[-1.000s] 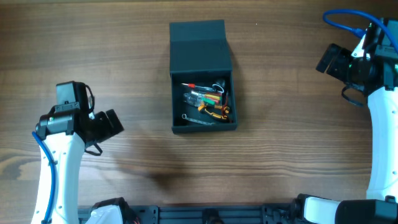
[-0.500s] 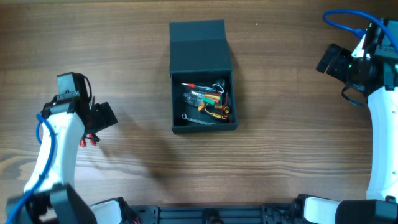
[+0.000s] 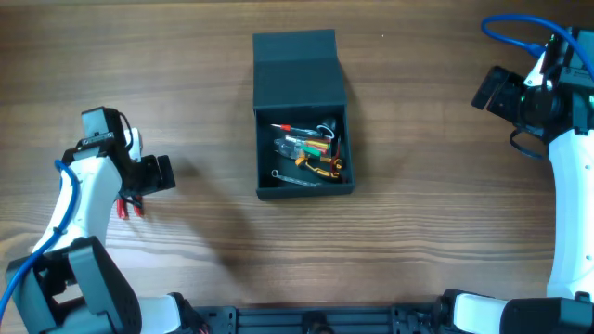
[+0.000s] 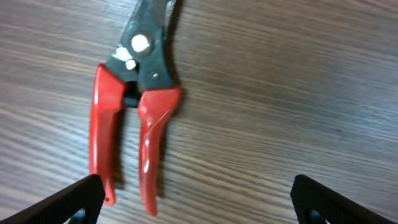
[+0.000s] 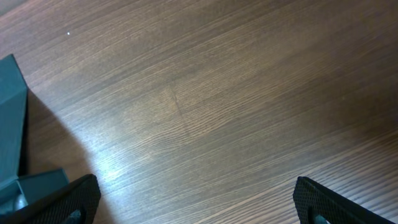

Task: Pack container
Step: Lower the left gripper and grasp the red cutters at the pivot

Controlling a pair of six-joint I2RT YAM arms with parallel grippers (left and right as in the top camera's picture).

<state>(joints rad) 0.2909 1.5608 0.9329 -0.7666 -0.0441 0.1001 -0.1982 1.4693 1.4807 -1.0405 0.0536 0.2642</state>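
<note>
One open container (image 3: 299,83) sits at the centre of the worktop (image 3: 418,260), one pair of red-handled cutters (image 4: 144,81) at nine o'clock. Both sets of jaws gape empty, the left over the cutters.

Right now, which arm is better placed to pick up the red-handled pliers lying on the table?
Left. The left gripper, open, hangs right over the red-handled pliers; the right gripper sits far beyond the container.
</note>
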